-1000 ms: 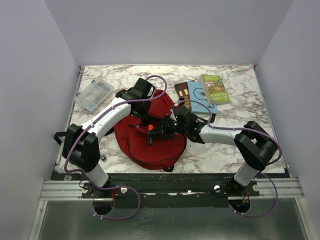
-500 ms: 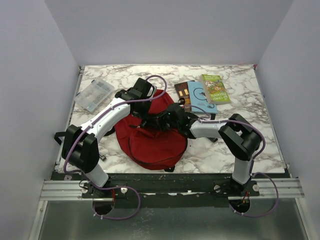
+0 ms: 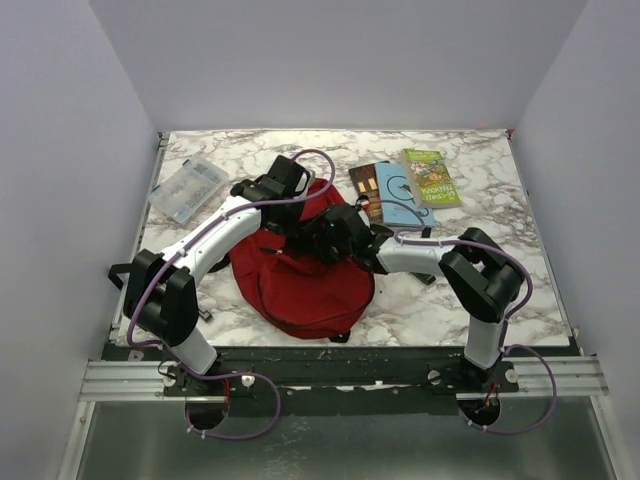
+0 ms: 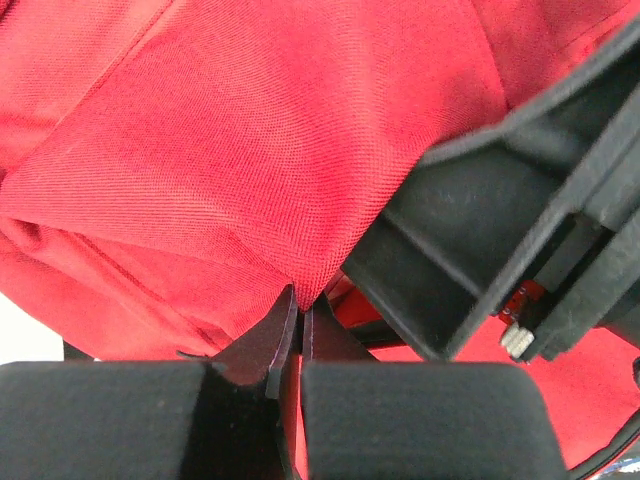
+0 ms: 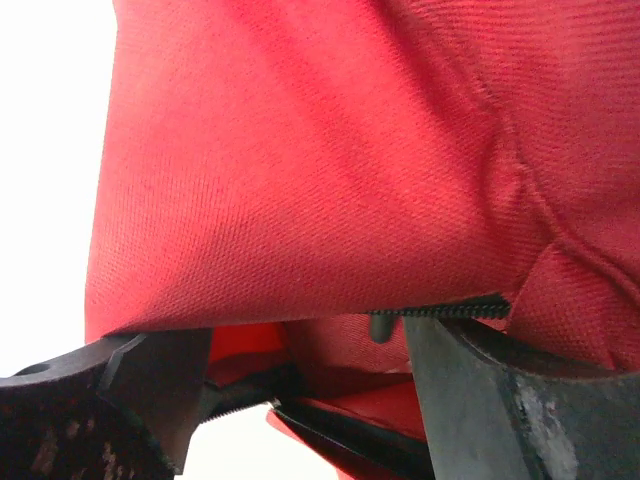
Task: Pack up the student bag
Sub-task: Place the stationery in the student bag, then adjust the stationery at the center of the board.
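Note:
The student bag [image 3: 305,285], dark red with a curved black zipper, lies in the middle of the table. My left gripper [image 3: 291,228] is shut on a fold of its fabric near the top, and in the left wrist view that fold [image 4: 250,160] is pulled up into a peak from the gripper [image 4: 300,305]. My right gripper [image 3: 323,238] is right beside it at the bag's mouth. Its jaws [image 5: 300,375] stand wide open under the lifted red flap [image 5: 300,180], with the zipper teeth [image 5: 455,309] by the right finger. Red fabric and a black zipper pull show between them.
Three books lie at the back right: a brown one [image 3: 364,184], a blue one [image 3: 400,196] and a green one [image 3: 431,177]. A clear plastic case [image 3: 187,190] sits at the back left. A black strap [image 3: 122,272] trails off the bag's left side.
My right gripper has moved back from over the bag's front to its mouth, and its jaws have opened. The left gripper holds the fabric where it was.

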`<action>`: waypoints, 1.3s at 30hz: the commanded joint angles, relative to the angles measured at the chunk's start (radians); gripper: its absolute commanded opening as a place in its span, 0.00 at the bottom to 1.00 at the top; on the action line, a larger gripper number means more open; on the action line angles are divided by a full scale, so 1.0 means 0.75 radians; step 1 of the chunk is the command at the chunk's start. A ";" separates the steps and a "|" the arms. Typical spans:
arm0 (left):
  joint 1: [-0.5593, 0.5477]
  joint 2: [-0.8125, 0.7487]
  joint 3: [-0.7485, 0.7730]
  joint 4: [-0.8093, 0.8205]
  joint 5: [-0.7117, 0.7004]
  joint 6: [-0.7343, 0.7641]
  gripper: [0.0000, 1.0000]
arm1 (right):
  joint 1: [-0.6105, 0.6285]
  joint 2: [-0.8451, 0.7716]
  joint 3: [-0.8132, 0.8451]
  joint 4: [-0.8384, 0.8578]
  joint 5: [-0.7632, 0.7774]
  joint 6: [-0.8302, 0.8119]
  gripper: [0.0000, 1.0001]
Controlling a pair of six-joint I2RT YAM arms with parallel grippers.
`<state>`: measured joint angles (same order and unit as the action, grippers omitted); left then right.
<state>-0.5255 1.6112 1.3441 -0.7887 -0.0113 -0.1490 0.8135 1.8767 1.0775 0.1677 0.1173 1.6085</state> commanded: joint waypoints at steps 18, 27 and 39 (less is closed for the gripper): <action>-0.003 0.000 0.023 -0.022 0.002 0.002 0.00 | -0.021 -0.767 -0.293 -0.557 0.287 -1.410 0.87; -0.005 0.009 0.017 -0.014 0.015 -0.005 0.00 | -0.564 -0.779 -0.361 -0.826 0.204 -1.350 0.88; -0.005 -0.009 0.006 -0.008 0.047 -0.006 0.00 | -0.728 -0.593 -0.282 -0.798 0.093 -1.477 1.00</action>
<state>-0.5255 1.6142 1.3441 -0.8028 -0.0090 -0.1490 0.3164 1.3930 0.8249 -0.4435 0.2783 0.5529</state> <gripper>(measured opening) 0.014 0.998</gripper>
